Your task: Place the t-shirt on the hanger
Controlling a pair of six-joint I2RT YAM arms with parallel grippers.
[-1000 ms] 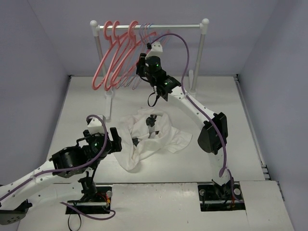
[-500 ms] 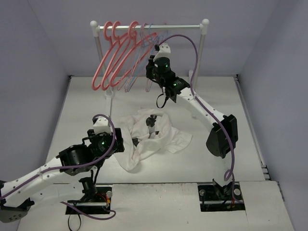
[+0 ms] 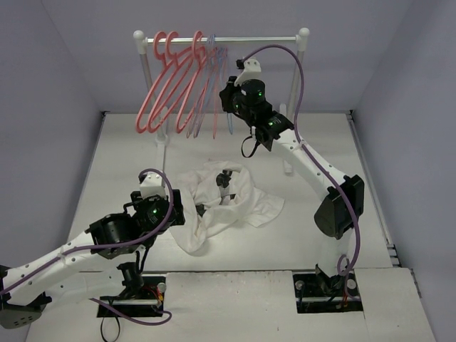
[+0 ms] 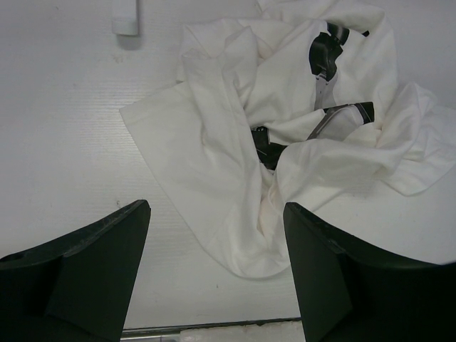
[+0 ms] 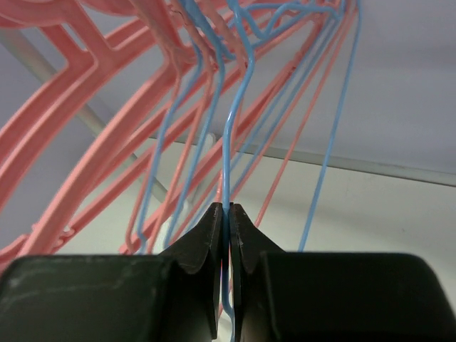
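The white t-shirt [image 3: 226, 199] lies crumpled on the table, and in the left wrist view [image 4: 242, 142] it fills the upper middle. My left gripper [image 3: 177, 209] is open and empty well above the shirt's near-left edge. The thin light-blue hanger [image 3: 216, 107] hangs from the rail among the pink ones. My right gripper [image 3: 229, 98] is raised beside it and shut on one of its blue wires [image 5: 228, 164], pinched between the jaws [image 5: 228, 212]. Other blue wires cross behind.
A white clothes rack [image 3: 296, 39] stands at the back with several thick pink hangers [image 3: 167, 85], which crowd the right wrist view [image 5: 71, 142]. The rack's foot [image 4: 125, 18] lies left of the shirt. Grey walls close in all round.
My right arm has moved right and up along the rail with the blue hanger wire in its jaws, swinging the hangers. My left gripper has barely moved.
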